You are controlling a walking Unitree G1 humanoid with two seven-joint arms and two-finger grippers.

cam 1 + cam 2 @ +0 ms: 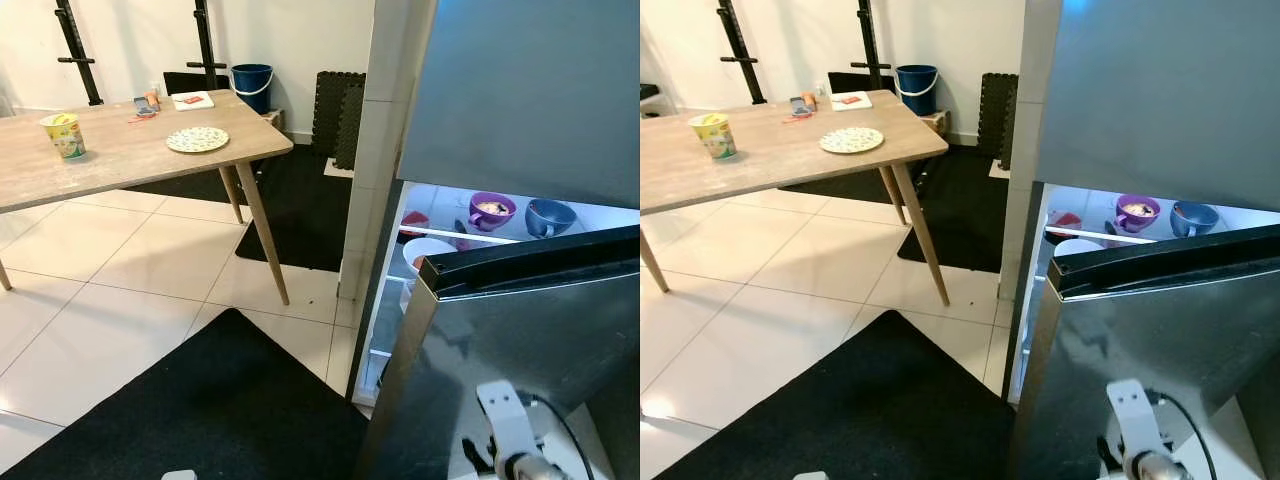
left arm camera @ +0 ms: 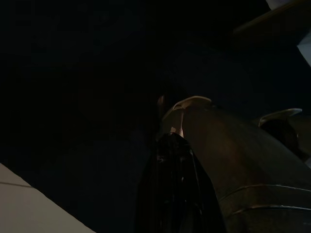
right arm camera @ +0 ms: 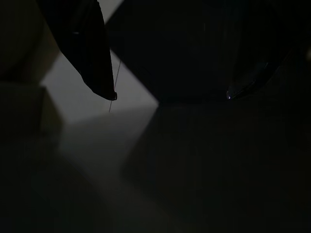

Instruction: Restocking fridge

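Observation:
The fridge (image 1: 500, 90) stands at the right with its lower door (image 1: 520, 340) swung open toward me. On the lit shelf inside sit a purple bowl (image 1: 491, 210) with food, a blue bowl (image 1: 549, 217), a white bowl (image 1: 428, 250) below them and a red item (image 1: 414, 218). My right arm (image 1: 505, 420) hangs low in front of the open door. In the right wrist view the right gripper (image 3: 170, 94) is open, with nothing between its fingers and floor below. The left gripper (image 2: 171, 160) hangs in deep shade.
A wooden table (image 1: 110, 160) at the left holds a yellow cup (image 1: 64, 135), a patterned plate (image 1: 197, 139) and small items at its far end. A black mat (image 1: 220, 400) lies on the tiles before me. A blue bucket (image 1: 252, 87) and foam mats (image 1: 340, 115) stand by the back wall.

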